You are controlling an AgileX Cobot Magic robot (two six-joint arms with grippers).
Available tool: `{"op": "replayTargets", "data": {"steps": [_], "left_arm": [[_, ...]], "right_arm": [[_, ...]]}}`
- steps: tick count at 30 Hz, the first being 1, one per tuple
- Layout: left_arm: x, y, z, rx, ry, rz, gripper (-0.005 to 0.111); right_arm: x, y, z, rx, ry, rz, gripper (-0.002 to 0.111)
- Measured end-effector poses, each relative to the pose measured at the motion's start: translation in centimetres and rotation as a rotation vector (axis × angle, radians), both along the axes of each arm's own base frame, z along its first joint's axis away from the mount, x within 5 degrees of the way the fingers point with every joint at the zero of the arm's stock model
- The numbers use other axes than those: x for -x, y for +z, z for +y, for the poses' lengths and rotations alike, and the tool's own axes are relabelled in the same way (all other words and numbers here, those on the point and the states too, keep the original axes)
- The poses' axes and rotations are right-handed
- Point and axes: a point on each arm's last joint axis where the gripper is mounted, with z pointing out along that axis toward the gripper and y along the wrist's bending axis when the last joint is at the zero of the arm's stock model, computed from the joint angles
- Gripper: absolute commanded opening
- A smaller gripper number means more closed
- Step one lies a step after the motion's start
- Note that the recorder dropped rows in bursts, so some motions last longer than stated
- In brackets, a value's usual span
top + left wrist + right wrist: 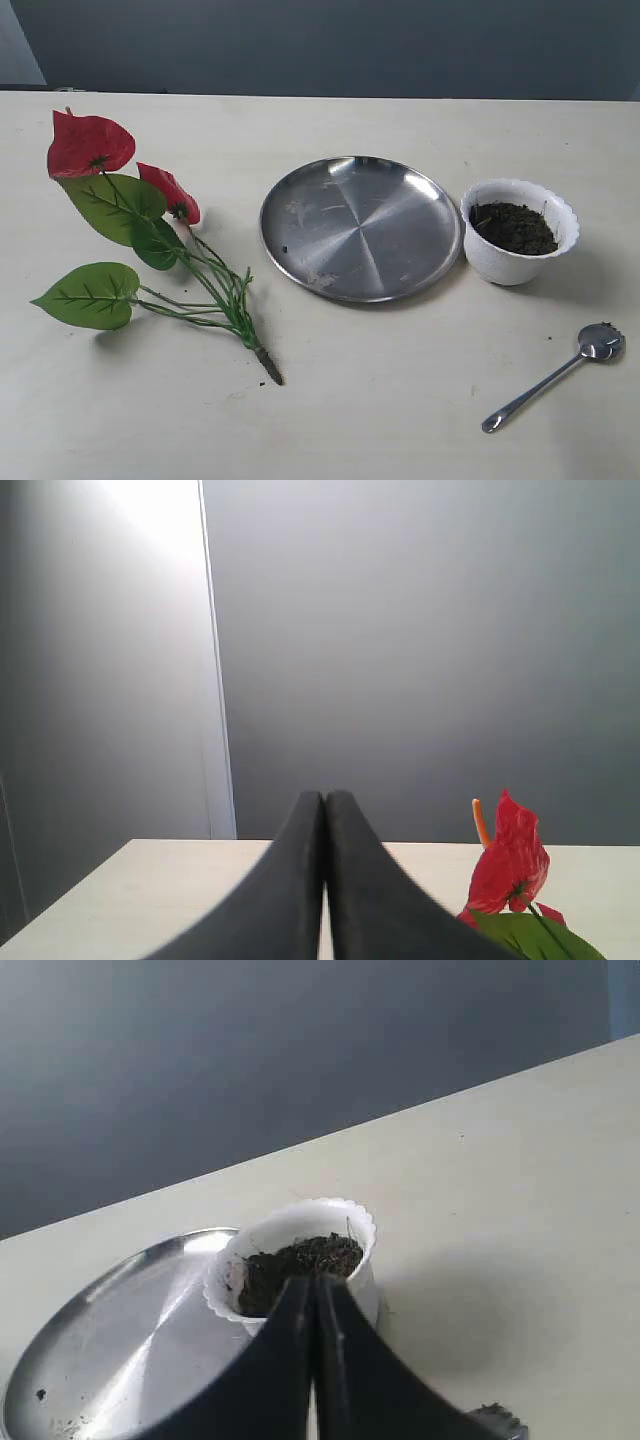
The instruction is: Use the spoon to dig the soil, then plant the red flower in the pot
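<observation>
The red flower [150,250] lies flat on the table's left side, blooms toward the back, stalk end toward the front middle. One bloom of the red flower [512,860] shows in the left wrist view beside my left gripper [325,798], which is shut and empty. The white scalloped pot [519,231] stands right of centre with dark soil [513,227] inside. The silver spoon [555,387] lies near the front right, bowl toward the right. My right gripper [313,1282] is shut and empty, with the pot [300,1250] and soil [298,1263] just beyond its tips. Neither arm shows in the exterior view.
A large round steel plate [360,227] sits in the middle of the table, touching or nearly touching the pot, with a few soil crumbs on it. The plate [120,1330] also shows in the right wrist view. A dark wall stands behind the table's far edge.
</observation>
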Motion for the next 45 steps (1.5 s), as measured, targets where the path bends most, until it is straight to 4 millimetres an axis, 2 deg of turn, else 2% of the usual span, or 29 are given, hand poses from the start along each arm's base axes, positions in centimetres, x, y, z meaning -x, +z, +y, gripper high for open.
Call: {"op": "replayTargets", "data": {"steps": [4, 6, 10, 13, 22, 27, 30, 33, 37, 41, 45], "left_arm": [[0.0, 0.0, 0.0, 0.0, -0.002, 0.0, 0.0], [0.0, 0.0, 0.0, 0.0, -0.002, 0.0, 0.0], [0.0, 0.0, 0.0, 0.0, -0.002, 0.0, 0.0], [0.0, 0.0, 0.0, 0.0, -0.002, 0.0, 0.0], [0.0, 0.0, 0.0, 0.0, -0.002, 0.0, 0.0], [0.0, 0.0, 0.0, 0.0, -0.002, 0.0, 0.0], [0.0, 0.0, 0.0, 0.0, -0.002, 0.0, 0.0], [0.0, 0.0, 0.0, 0.0, -0.002, 0.0, 0.0], [0.0, 0.0, 0.0, 0.0, -0.002, 0.0, 0.0], [0.0, 0.1, 0.0, 0.0, -0.002, -0.002, 0.0], [0.0, 0.1, 0.0, 0.0, -0.002, -0.002, 0.0]], "right_arm": [[-0.1, 0.2, 0.0, -0.013, -0.003, -0.031, -0.001], [-0.1, 0.9, 0.0, -0.086, -0.008, -0.087, -0.001], [-0.1, 2.5, -0.2, -0.407, -0.037, -0.215, -0.001], [-0.1, 3.1, -0.5, -0.567, -0.059, -0.25, -0.001], [0.0, 3.7, -1.0, -0.656, -0.086, -0.32, -0.001], [0.1, 4.3, -1.3, -0.762, -0.085, -0.373, -0.001], [0.4, 5.2, -0.5, -0.558, -0.009, -0.378, -0.001], [1.0, 7.6, -0.2, -0.296, 0.022, -0.322, -0.001], [0.9, 11.1, -0.8, 0.009, -0.05, -0.14, -0.001], [-1.0, 14.4, -1.6, 0.23, -0.134, 0.076, -0.001], [-4.1, 15.3, -1.3, 0.282, -0.172, 0.387, 0.002]]}}
